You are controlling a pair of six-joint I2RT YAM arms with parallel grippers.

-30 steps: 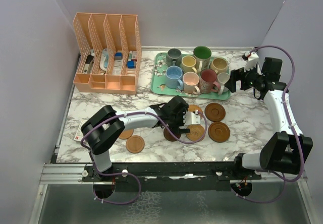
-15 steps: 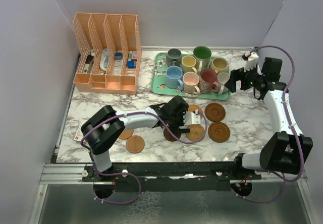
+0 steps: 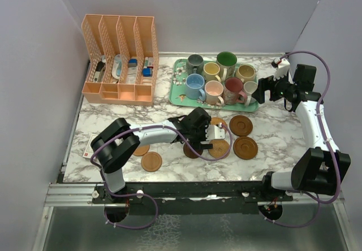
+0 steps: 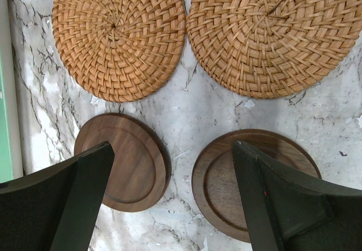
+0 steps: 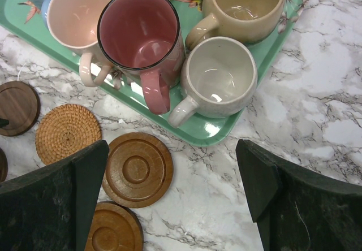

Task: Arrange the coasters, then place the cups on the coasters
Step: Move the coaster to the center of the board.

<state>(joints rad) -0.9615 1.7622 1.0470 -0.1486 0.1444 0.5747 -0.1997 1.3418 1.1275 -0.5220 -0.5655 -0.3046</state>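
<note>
Several cups stand on the teal tray (image 3: 182, 96): grey (image 3: 195, 63), green (image 3: 226, 60), blue (image 3: 194, 83), dark red (image 3: 233, 87) and others. My right gripper (image 3: 261, 91) hangs open by the tray's right end, near the cream-white cup (image 5: 218, 78) and the dark red cup (image 5: 141, 39). Coasters lie in front of the tray. My left gripper (image 3: 210, 133) hovers open over them, its fingers (image 4: 68, 200) above two dark wooden coasters (image 4: 121, 160) (image 4: 254, 180), with two woven coasters (image 4: 119, 36) (image 4: 271, 33) beyond. Neither gripper holds anything.
An orange file rack (image 3: 120, 59) with small items stands at the back left. Two grooved brown coasters (image 3: 241, 125) (image 3: 245, 147) lie right of the left gripper. Two tan coasters (image 3: 151, 161) (image 3: 141, 149) lie near the front left. A card (image 3: 89, 152) sits at the left edge.
</note>
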